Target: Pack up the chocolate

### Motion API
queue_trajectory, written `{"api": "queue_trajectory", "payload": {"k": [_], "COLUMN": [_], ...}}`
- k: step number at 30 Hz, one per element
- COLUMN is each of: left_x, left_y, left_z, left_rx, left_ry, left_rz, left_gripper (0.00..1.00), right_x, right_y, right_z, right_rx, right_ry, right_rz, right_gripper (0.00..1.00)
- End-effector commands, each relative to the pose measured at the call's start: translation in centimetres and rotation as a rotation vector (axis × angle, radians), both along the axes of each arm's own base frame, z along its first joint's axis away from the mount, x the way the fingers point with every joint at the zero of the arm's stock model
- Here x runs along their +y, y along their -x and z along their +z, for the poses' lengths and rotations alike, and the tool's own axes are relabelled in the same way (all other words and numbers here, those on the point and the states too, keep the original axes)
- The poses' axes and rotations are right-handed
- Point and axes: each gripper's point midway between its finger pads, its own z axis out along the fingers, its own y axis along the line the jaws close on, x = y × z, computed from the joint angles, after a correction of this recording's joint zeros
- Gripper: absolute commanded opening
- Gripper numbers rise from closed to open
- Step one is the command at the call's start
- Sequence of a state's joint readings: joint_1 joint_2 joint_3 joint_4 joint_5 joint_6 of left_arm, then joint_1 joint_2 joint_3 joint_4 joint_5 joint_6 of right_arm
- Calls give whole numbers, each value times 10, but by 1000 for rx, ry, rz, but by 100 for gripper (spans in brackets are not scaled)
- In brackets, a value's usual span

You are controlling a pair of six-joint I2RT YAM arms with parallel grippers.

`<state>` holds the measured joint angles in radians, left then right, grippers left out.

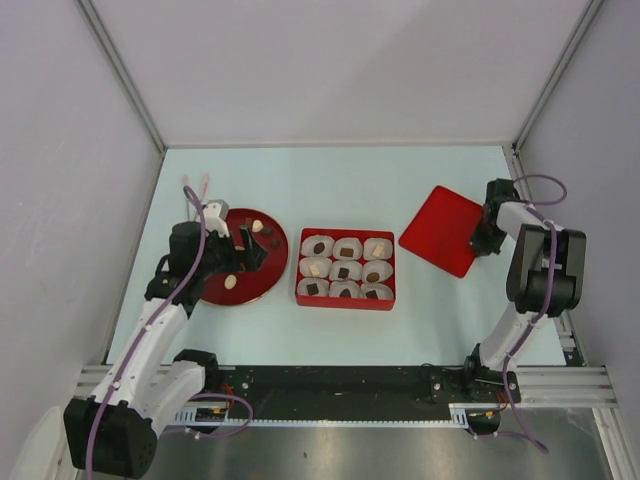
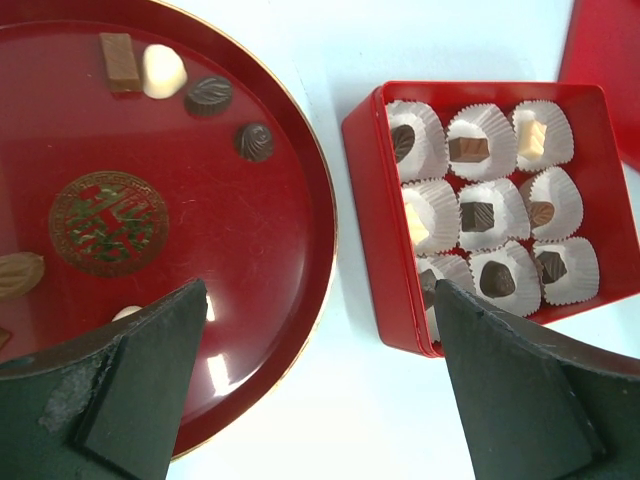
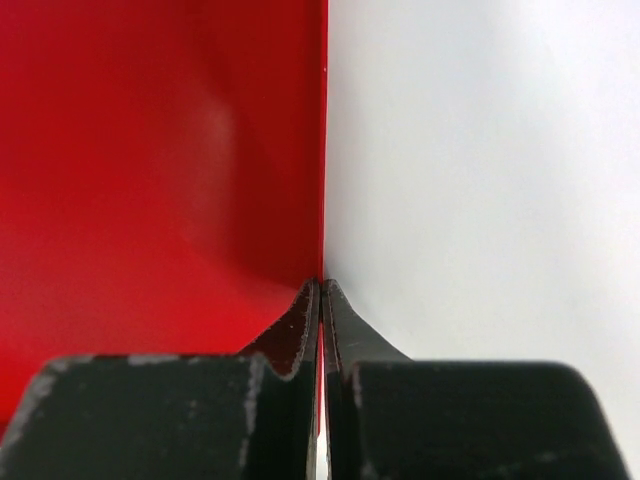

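No readable writing is found: a gold-and-green round emblem [image 2: 108, 222] is printed on the round red plate [image 1: 266, 278], its characters too small to be made out. The red box [image 1: 345, 303] is taken as landmark (mid-table). Nine white paper cups [image 2: 470, 122] are seated in it, three by three, and a piece of chocolate [image 2: 478, 215] is seen in each. More chocolate (dark, tan and cream pieces) lies on the plate just left of the box. A narrow strip of pale table [image 1: 330, 190] is kept between plate rim and box wall. The left gripper [image 2: 320, 300] is held above the plate's box-side rim, fingers spread wide, nothing between them. Right of the box and apart from it, the red lid [image 1: 440, 232] is laid cornerwise. Its edge farthest from the box is pinched by the right gripper [image 3: 322, 288], fingers closed on the thin rim. Open table is seen behind and in front of the box. Pink-handled tongs [image 1: 196, 186] are seen behind the plate.
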<state>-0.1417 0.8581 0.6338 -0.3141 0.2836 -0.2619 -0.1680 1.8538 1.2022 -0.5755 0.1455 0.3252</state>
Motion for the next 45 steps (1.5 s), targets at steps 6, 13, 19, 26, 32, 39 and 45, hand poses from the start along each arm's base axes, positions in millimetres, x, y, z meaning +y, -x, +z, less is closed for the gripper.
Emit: {"api": "queue_trajectory", "payload": {"k": [6, 13, 19, 26, 32, 39, 45], "left_x": [-11, -14, -15, -19, -27, -46, -66], "left_y": [-1, 0, 1, 1, 2, -2, -4], "left_z": [-4, -8, -9, -10, 3, 39, 56], "left_rx": [11, 28, 29, 30, 31, -18, -37], "left_ry": [4, 5, -10, -25, -4, 36, 55], "left_rz": [-52, -68, -75, -89, -106, -139, -176], "left_gripper": [100, 100, 100, 100, 100, 100, 100], "right_x": [8, 2, -6, -3, -4, 0, 8], "right_y": [86, 71, 73, 70, 63, 45, 36], "right_z": [21, 11, -3, -10, 10, 59, 92], "right_rx": [5, -64, -29, -25, -99, -288, -406], "right_ry": [4, -66, -54, -85, -80, -93, -127], "right_rz": [-72, -121, -138, -129, -136, -139, -111], "right_gripper": [14, 34, 34, 27, 0, 0, 0]}}
